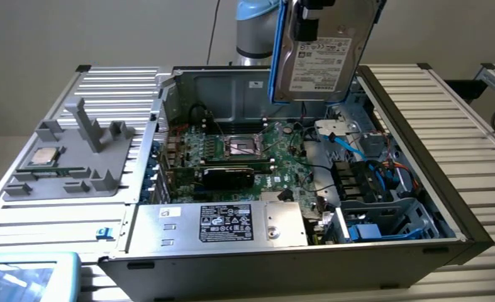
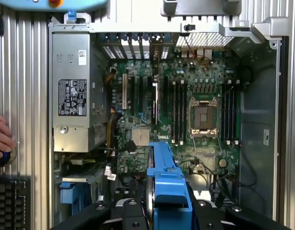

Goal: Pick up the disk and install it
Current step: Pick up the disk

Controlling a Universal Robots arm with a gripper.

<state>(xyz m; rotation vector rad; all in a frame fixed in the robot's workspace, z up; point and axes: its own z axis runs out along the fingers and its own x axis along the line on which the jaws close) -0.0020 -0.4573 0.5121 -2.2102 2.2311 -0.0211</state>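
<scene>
The disk (image 1: 322,60), a silver-grey drive with a white label in a blue carrier, hangs upright on edge above the back right of the open computer case (image 1: 453,201). My gripper (image 1: 319,16) is shut on its upper end. In the wrist view the carrier's blue edge (image 2: 167,184) runs between the black fingers (image 2: 128,213) of the gripper (image 2: 169,213), over the motherboard (image 2: 186,96). The drive cage (image 1: 382,217) holding a blue carrier sits at the case's front right corner, below and in front of the disk.
A silver power supply (image 1: 230,223) lies at the case's front. A grey fixture (image 1: 79,157) with a small CPU chip (image 1: 44,157) stands on the exterior view's left. Blue cables (image 1: 348,148) lie under the disk. A person's hand (image 2: 1,139) rests beside a keyboard (image 2: 11,201).
</scene>
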